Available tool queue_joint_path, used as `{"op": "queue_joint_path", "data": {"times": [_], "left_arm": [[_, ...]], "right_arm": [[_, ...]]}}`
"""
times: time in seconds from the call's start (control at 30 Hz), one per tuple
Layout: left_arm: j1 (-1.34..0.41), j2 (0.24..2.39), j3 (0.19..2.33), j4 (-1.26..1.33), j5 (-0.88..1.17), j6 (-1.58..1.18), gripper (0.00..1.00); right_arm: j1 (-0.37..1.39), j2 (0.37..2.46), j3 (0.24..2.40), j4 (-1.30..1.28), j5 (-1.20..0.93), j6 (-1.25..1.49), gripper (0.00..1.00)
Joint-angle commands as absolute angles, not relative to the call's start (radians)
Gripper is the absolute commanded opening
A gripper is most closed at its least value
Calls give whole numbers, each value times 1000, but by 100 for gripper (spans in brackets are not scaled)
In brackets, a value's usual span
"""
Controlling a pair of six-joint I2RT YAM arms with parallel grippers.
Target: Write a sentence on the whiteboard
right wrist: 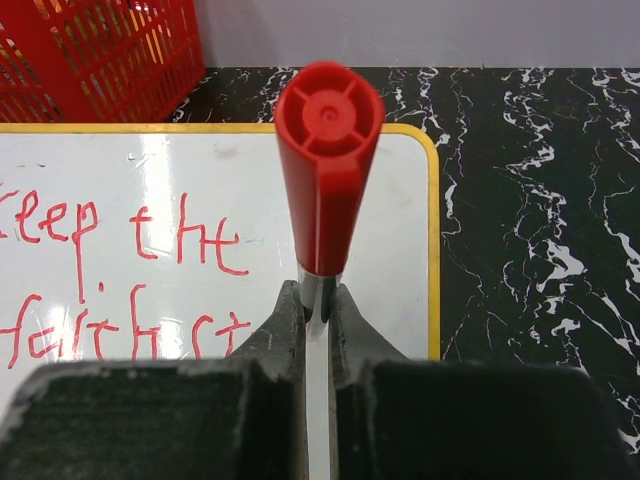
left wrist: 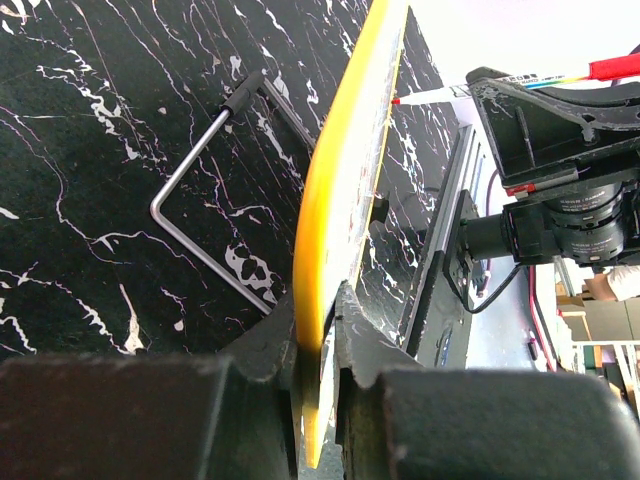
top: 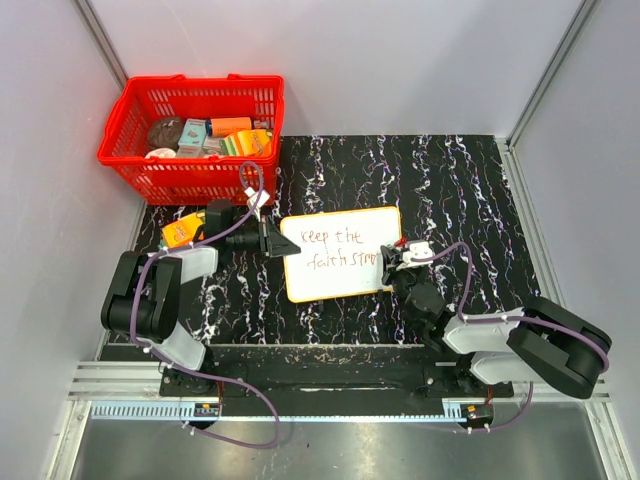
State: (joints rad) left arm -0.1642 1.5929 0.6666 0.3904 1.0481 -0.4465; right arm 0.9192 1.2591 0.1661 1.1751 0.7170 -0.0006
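The whiteboard (top: 340, 252), white with an orange-yellow rim, is held up off the black marbled table. The sentence (top: 335, 250) is in red marker in two lines, "keep the" above "faith str". My left gripper (top: 283, 243) is shut on the board's left edge; in the left wrist view (left wrist: 322, 330) the yellow rim (left wrist: 335, 170) runs between its fingers. My right gripper (top: 400, 256) is at the board's right edge, shut on a red-capped marker (right wrist: 328, 165). The words (right wrist: 130, 280) show on the board (right wrist: 390, 240) below it. The marker tip is at the board's face.
A red basket (top: 195, 135) full of small packages stands at the back left. An orange packet (top: 180, 232) lies by the left arm. A bent metal stand wire (left wrist: 200, 215) shows behind the board. Grey walls close in the table.
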Motion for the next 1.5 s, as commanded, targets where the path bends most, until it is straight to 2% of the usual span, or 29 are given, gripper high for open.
{"op": "queue_joint_path", "data": {"times": [0.0,0.43,1.47], "left_arm": [[-129,1629,649,356,833,-337,0],[-129,1632,650,357,836,-334,0],[-129,1649,661,357,850,-336,0]], "right_arm": [[928,1295,187,1307,739,12,0],[928,1348,187,1309,773,23,0],[928,1229,141,1108,729,130,0]]}}
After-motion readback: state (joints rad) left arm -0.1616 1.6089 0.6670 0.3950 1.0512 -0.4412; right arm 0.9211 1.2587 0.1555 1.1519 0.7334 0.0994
